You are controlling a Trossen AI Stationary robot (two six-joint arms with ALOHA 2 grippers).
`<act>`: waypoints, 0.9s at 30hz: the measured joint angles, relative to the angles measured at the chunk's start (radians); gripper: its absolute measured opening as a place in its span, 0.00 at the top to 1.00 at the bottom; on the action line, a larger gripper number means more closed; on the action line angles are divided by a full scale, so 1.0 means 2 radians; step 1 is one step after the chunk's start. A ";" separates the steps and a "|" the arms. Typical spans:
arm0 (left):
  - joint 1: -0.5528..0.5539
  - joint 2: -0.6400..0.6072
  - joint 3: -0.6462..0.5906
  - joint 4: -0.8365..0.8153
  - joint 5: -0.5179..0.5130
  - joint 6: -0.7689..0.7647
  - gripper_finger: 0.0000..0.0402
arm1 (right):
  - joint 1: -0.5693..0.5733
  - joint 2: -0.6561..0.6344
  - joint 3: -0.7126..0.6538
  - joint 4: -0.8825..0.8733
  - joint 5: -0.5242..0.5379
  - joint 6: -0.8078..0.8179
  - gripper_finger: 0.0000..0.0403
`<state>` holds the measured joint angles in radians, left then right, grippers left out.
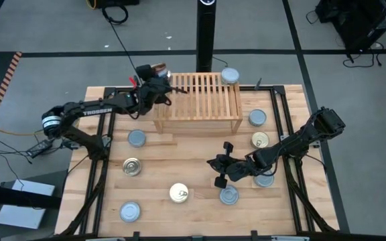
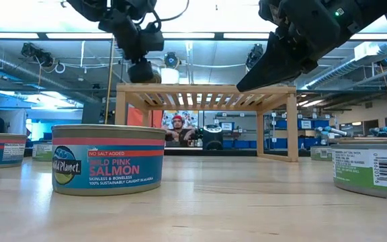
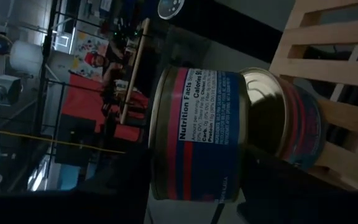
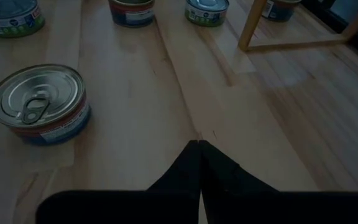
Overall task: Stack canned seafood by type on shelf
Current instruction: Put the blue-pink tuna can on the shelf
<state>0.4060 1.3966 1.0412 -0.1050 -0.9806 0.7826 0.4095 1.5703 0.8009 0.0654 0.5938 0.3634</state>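
Left claw (image 1: 158, 82) at the shelf's (image 1: 200, 100) upper-left corner, gripping a half-hidden salmon tin (image 3: 197, 134); right claw (image 1: 221, 164) clenched, empty.

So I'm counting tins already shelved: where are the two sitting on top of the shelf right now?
In the high view, one tin sits on the shelf at its far right corner, well away from the left gripper at the shelf's far left end; the other is beneath the tin in that gripper.

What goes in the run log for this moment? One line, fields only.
left gripper: holding salmon tin at shelf left end | right gripper: shut, empty, above table | two tins on shelf
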 joint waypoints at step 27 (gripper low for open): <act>-0.020 0.000 -0.001 0.005 -0.020 0.039 0.36 | 0.000 0.000 0.000 0.000 -0.006 0.000 0.97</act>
<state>0.3656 1.3975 1.0401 -0.0953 -1.0205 0.8612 0.4095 1.5703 0.8009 0.0647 0.5827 0.3634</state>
